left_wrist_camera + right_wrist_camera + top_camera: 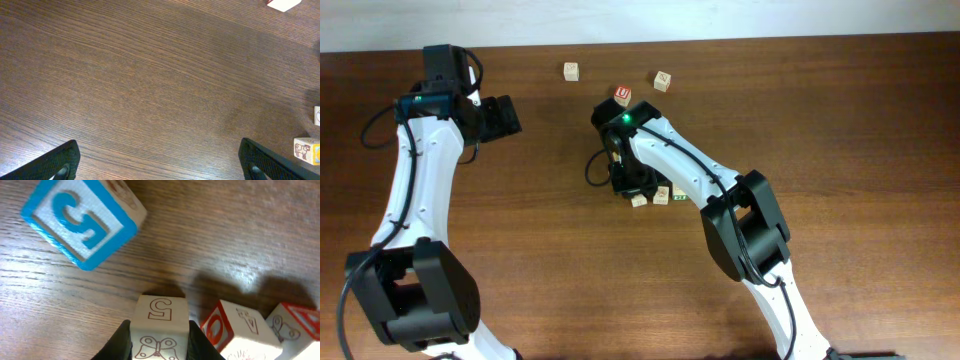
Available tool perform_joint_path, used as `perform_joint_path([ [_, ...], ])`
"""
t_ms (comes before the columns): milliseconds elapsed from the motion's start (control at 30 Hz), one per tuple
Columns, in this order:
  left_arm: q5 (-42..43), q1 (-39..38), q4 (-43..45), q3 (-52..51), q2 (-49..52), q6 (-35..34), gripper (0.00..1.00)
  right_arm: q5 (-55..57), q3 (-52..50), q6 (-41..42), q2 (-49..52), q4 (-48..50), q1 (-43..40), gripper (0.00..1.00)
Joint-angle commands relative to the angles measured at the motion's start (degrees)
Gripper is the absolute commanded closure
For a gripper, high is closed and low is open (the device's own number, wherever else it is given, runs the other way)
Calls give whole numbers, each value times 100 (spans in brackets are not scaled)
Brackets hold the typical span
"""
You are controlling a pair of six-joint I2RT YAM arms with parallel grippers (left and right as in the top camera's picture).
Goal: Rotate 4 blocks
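A pale block (160, 322) with a "5" and a butterfly drawing sits at my right gripper's (160, 342) fingertips (121, 342), not held. A blue-faced block (82, 220) lies tilted to the upper left of it. To the right stand a red-faced block (235, 330) and another block (295, 325). Overhead, the right gripper (625, 183) is over this cluster, with pale blocks (640, 200) and a green-marked one (677, 198) showing beside it. My left gripper (160, 162) is open over bare wood at the far left (508, 115).
A red "U" cube (622, 95) and two pale cubes (571, 71) (663, 80) lie behind the right gripper. A cube with a cow drawing and a yellow side (306, 150) shows at the left wrist view's right edge. The table's far edge (720, 42) runs along the top.
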Motion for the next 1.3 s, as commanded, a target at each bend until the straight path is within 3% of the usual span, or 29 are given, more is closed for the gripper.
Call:
perform_joint_path([
  [0, -83, 4, -11, 127, 11, -33, 0, 177, 0, 667, 28, -83, -20, 77],
  [67, -83, 4, -13, 127, 11, -33, 0, 190, 0, 765, 28, -94, -20, 69],
  [400, -83, 4, -37, 127, 11, -33, 0, 372, 0, 922, 28, 157, -26, 68],
  [500, -83, 4, -35, 127, 11, -35, 0, 372, 2, 918, 26, 111, -26, 55],
  [633, -83, 4, -35, 127, 11, -33, 0, 374, 289, 844, 26, -15, -70, 52],
  [700, -83, 4, -37, 127, 11, -35, 0, 367, 610, 568, 26, 9, -96, 51],
  [833, -83, 4, -35, 127, 11, -35, 0, 63, 901, -1069, 28, 551, -90, 41],
  [967, -83, 4, -35, 125, 11, -33, 0, -109, 898, -2406, 173, 839, -90, 41],
  [1267, -83, 4, -46, 127, 11, -33, 0, -457, 844, -2756, 417, 1040, -94, 40],
])
